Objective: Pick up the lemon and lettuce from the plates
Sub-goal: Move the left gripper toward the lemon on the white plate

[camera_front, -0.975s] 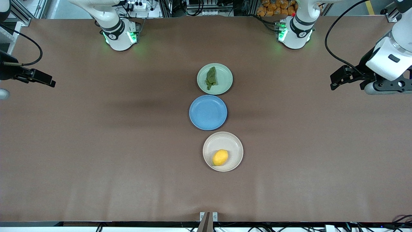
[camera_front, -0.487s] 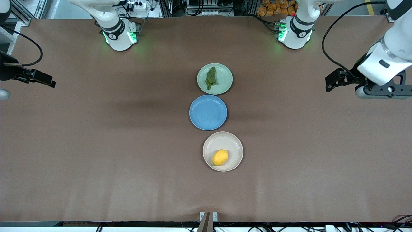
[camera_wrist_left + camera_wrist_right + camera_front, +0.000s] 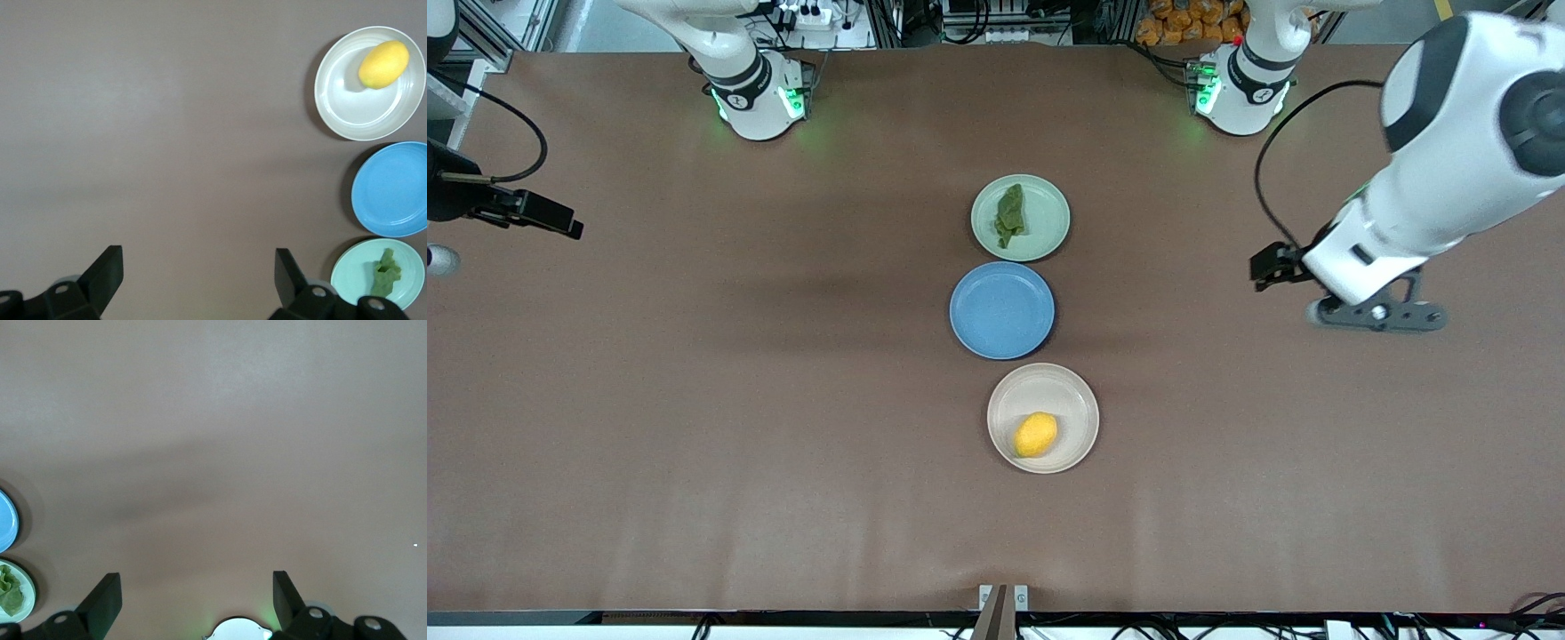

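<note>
- The left gripper (image 3: 195,283) hangs over bare table (image 3: 694,427) toward the left arm's end, at the right of the front frame; its jaws are spread wide with nothing between them.
- The right gripper (image 3: 193,600) sits at the upper left edge of the front frame over the right arm's end of the table — jaws likewise apart and empty.
- Mid-frame, three plates stand in a line (each just beside the next).
- The lettuce (image 3: 1011,214) lies on the pale green plate (image 3: 1051,233), highest in the frame.
- The blue plate (image 3: 1001,310) holds the middle.
- The lemon (image 3: 1036,435) rests on the beige-white plate (image 3: 1049,387) — lowest, nearest the front camera.
</note>
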You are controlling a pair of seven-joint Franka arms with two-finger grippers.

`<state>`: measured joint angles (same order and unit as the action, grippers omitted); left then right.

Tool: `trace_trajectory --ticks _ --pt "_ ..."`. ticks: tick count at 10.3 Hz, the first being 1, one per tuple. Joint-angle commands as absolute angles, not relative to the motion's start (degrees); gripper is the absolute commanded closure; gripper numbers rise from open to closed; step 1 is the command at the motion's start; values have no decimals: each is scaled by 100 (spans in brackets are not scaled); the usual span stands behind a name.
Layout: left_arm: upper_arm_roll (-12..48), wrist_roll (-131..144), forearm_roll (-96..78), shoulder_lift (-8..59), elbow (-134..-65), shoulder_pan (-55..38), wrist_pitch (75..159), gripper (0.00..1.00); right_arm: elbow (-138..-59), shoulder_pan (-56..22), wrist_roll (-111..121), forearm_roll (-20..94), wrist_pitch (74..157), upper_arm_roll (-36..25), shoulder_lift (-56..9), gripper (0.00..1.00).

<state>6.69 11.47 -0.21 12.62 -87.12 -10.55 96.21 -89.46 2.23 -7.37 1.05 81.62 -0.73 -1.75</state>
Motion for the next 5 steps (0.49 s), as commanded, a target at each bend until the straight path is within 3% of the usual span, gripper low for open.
trace_trajectory --ticks 1,5 --pt "659 1353 -53 1598 -8569 -1247 9843 0 -8955 193 -738 184 8060 -105 -176 0" --pt "659 1695 -105 2099 -8552 -1608 10510 0 -9000 167 -738 202 7910 -97 -158 0"
